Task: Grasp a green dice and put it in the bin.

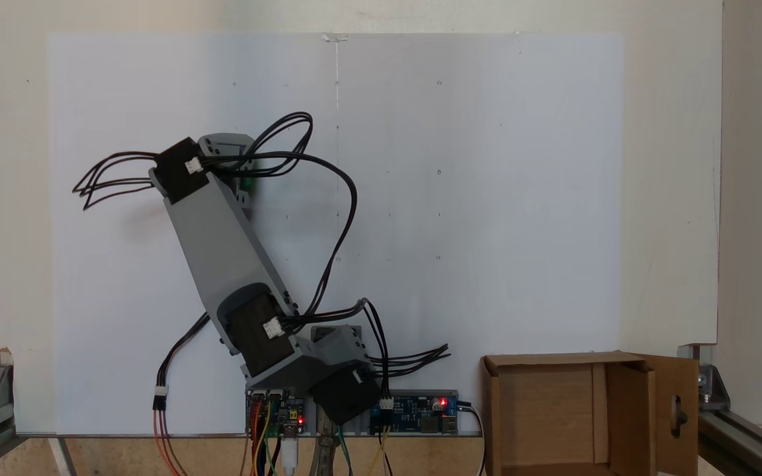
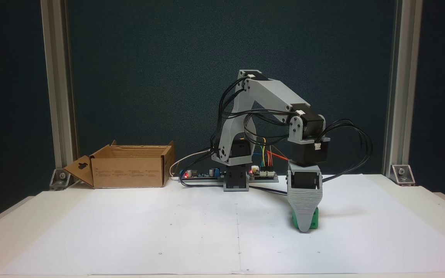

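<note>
The green dice (image 2: 314, 223) rests on the white paper, right of centre in a fixed view. My gripper (image 2: 304, 227) points straight down over it, and its grey front jaw covers most of the cube. Green shows on both sides of that jaw. The second jaw is hidden behind the first, so open or shut cannot be read. From above, a sliver of the green dice (image 1: 247, 181) peeks out beside the wrist. The bin (image 2: 128, 172), a brown cardboard box with a keyhole flap, stands open at the table's back left; from above, the bin (image 1: 553, 361) sits at the lower right.
Circuit boards (image 2: 263, 175) with lit red LEDs and coloured wires sit at the arm's base. Black cable loops (image 2: 361, 146) hang off the wrist. Aluminium posts (image 2: 58, 96) stand at the table's back corners. White paper (image 2: 129, 231) covers the table between dice and bin.
</note>
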